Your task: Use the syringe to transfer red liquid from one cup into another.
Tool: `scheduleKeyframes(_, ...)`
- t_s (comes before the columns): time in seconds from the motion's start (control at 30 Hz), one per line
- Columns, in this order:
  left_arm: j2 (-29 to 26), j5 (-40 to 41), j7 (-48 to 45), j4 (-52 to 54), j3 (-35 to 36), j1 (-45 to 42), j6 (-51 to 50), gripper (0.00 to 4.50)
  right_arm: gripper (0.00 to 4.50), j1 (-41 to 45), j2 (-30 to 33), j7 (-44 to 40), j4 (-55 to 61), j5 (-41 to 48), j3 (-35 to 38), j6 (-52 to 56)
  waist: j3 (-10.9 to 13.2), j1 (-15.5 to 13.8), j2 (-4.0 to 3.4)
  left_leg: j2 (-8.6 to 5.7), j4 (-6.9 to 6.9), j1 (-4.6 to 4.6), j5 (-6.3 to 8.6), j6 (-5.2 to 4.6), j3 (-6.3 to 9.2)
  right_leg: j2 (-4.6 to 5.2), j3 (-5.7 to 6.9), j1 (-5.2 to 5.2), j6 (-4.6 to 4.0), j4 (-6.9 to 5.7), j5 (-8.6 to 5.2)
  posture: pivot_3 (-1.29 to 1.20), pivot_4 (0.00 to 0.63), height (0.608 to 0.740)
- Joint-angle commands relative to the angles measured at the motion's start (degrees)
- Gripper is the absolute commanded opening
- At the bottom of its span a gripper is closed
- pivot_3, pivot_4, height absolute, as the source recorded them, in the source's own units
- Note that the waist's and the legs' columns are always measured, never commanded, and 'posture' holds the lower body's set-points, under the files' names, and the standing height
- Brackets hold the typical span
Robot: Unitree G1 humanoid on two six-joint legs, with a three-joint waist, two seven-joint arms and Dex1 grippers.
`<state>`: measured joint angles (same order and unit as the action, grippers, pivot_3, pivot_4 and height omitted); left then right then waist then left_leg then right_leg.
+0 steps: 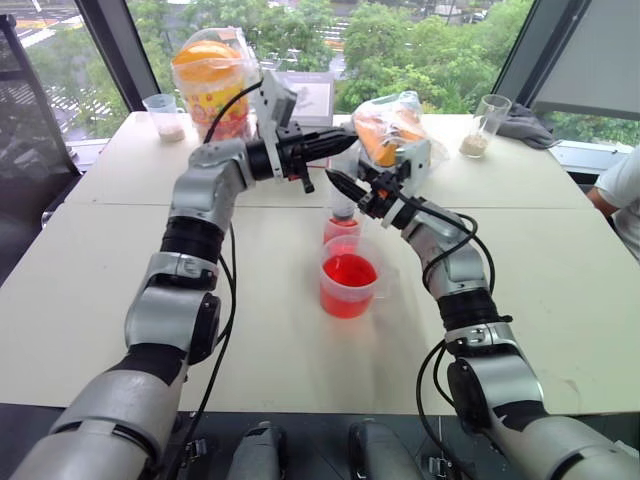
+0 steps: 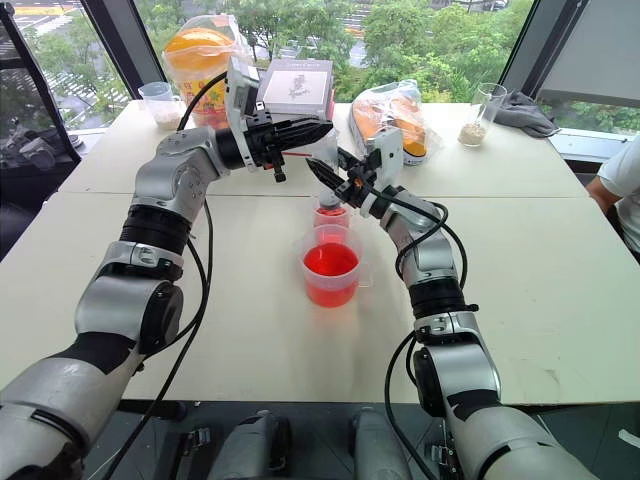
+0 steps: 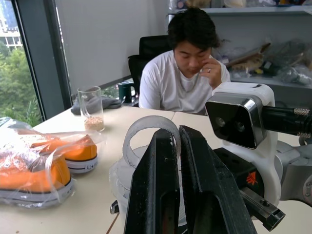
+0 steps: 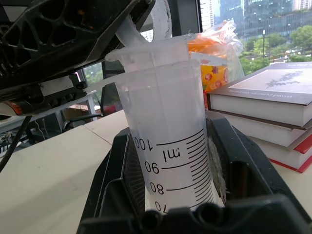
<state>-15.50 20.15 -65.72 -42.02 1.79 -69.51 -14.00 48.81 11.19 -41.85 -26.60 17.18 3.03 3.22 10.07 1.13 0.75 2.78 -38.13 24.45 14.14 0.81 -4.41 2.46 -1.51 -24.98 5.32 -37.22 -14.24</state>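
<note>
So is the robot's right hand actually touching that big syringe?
Touching. In the right wrist view the right hand's two black fingers press against both sides of the syringe barrel, with no gap showing.

Daylight, bright and even, enters through the windows (image 1: 330, 40) beyond the table (image 1: 90, 300); shadows soft and faint. Head views bend straight lines at the edges. Wrist views: near black fingers (image 3: 195, 190) soft, background sharp.
</note>
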Motion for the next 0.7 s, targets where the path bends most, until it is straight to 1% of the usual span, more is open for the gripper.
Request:
scheduleKeyframes(0.03, -0.3, -0.9, 0.0, -1.1, -0.7, 1.0, -3.2, 0.06, 1.39, 5.3, 0.7, 1.7, 7.5, 3.0, 3.3, -2.0, 0.0, 0.0, 0.00, 0.00, 0.00, 0.00, 0.00, 0.00, 0.00, 0.00, 0.00, 0.00, 0.00, 0.00, 0.00, 0.00, 0.150, 0.740)
scheduleKeyframes(0.07, -0.8, -0.2, 0.4, -0.3, 0.1, 0.6, -3.9, 0.06, 1.39, 5.0, 0.7, 1.6, 7.3, 2.9, 3.2, -1.9, 0.0, 0.0, 0.00, 0.00, 0.00, 0.00, 0.00, 0.00, 0.01, 0.00, 0.00, 0.00, 0.00, 0.00, 0.00, 0.00, 0.150, 0.740)
scheduleKeyframes(0.1, -1.2, 0.5, 0.7, 0.5, 0.8, 0.3, -4.8, 0.71, 1.39, 4.8, 0.7, 1.5, 7.2, 2.9, 3.1, -1.8, 0.0, 0.1, 0.00, 0.00, 0.00, 0.00, 0.00, 0.00, 0.01, 0.00, 0.00, 0.00, 0.00, 0.00, 0.00, 0.00, 0.150, 0.740)
scheduleKeyframes(0.13, -1.7, 1.1, 0.8, 1.2, 1.5, 0.1, -5.7, 0.94, 1.39, 4.7, 0.7, 1.4, 7.1, 2.8, 2.9, -1.6, 0.0, 0.1, 0.00, 0.00, 0.00, 0.00, 0.00, 0.00, 0.00, 0.00, 0.00, -0.01, 0.00, -0.01, 0.00, 0.00, 0.150, 0.740)
scheduleKeyframes(0.27, -5.7, 4.5, 1.4, 5.8, 5.4, 0.0, -9.8, 3.04, 1.39, 3.9, 0.8, 1.3, 7.1, 2.7, 2.5, -0.5, 0.0, 0.6, -0.02, 0.01, 0.01, -0.01, 0.00, 0.00, 0.01, 0.00, 0.00, -0.01, 0.00, -0.02, 0.00, 0.00, 0.150, 0.740)
scheduleKeyframes(0.33, -7.9, 6.0, 1.7, 8.9, 6.9, 0.9, -11.8, 3.96, 1.39, 3.6, 0.9, 1.3, 7.6, 2.8, 2.3, 0.3, 0.0, 0.9, -0.02, 0.03, 0.01, 0.00, 0.00, 0.00, 0.05, -0.02, 0.01, -0.01, 0.00, -0.03, 0.00, 0.00, 0.150, 0.740)
scheduleKeyframes(0.47, -12.2, 9.1, 0.8, 16.9, 8.3, 5.2, -17.3, 3.96, 1.39, 3.2, 1.4, 1.3, 9.0, 3.5, 2.3, 2.1, 0.0, 1.4, -0.02, 0.02, 0.01, 0.00, 0.00, 0.00, 0.03, 0.03, 0.01, -0.01, 0.00, -0.03, 0.00, 0.00, 0.150, 0.740)
scheduleKeyframes(0.57, -14.9, 10.5, 1.7, 23.1, 8.8, 9.9, -20.4, 3.96, 1.39, 3.9, 1.9, 2.8, 9.3, 4.3, 3.4, 4.6, 0.0, 1.4, -0.02, 0.03, 0.01, -0.02, 0.00, 0.01, 0.03, 0.05, 0.01, 0.00, 0.00, -0.06, 0.00, 0.00, 0.150, 0.740)
scheduleKeyframes(0.63, -16.0, 11.5, 2.3, 26.7, 9.2, 12.9, -22.3, 3.96, 1.39, 5.1, 2.6, 4.7, 9.4, 4.7, 4.2, 7.4, 0.0, 1.4, -0.02, 0.03, 0.01, -0.03, 0.00, 0.01, 0.03, 0.06, 0.01, 0.00, 0.00, -0.07, 0.00, 0.00, 0.150, 0.740)
scheduleKeyframes(0.7, -16.3, 12.6, 3.6, 30.4, 9.3, 15.6, -24.2, 3.96, 1.39, 6.7, 4.0, 6.9, 10.7, 6.3, 5.5, 12.9, 0.0, 1.2, -0.02, 0.02, 0.00, -0.02, -0.01, 0.01, 0.03, 0.09, 0.01, 0.00, 0.00, -0.08, 0.00, 0.00, 0.150, 0.740)
